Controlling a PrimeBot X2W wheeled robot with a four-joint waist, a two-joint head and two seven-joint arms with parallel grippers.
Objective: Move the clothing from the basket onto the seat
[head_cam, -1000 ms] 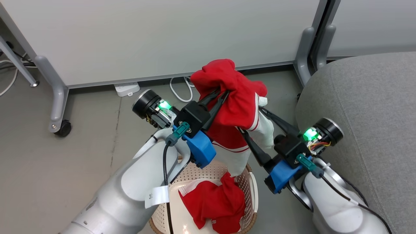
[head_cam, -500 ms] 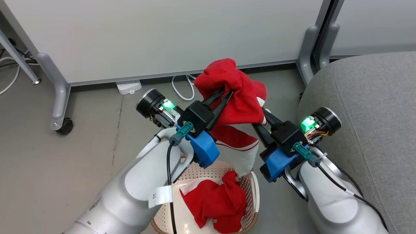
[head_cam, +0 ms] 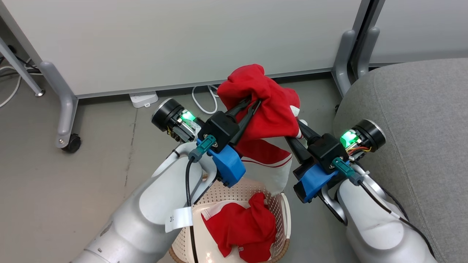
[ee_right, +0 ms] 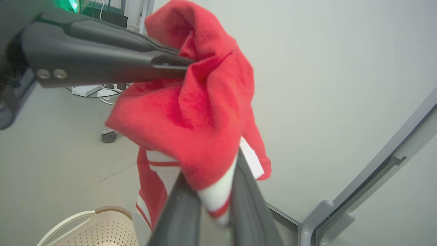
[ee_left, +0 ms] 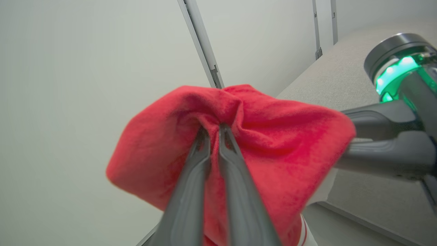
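Note:
A red garment with white trim (head_cam: 272,113) hangs bunched in the air above the basket (head_cam: 284,208). My left gripper (head_cam: 254,103) is shut on its upper red folds, and the fingers (ee_left: 199,150) pinch the cloth tightly. My right gripper (head_cam: 295,132) is shut on the same garment lower on its right side, with white-and-red trim (ee_right: 213,198) squeezed between the fingers. The garment's tail drops toward the cream basket (ee_right: 102,225). A second red garment (head_cam: 241,228) lies crumpled inside the basket. The grey seat (head_cam: 420,117) is at the right, close to my right arm.
A pale partition panel (head_cam: 182,40) on grey legs stands behind the basket, with a caster (head_cam: 72,143) at left and a post foot (head_cam: 342,62) beside the seat. A white power strip (head_cam: 143,99) and cable (head_cam: 203,102) lie on the grey floor.
My right gripper's fingers, spread apart a second ago, have come together on the garment's trimmed side. The left gripper keeps its hold, and the garment is gathered tighter.

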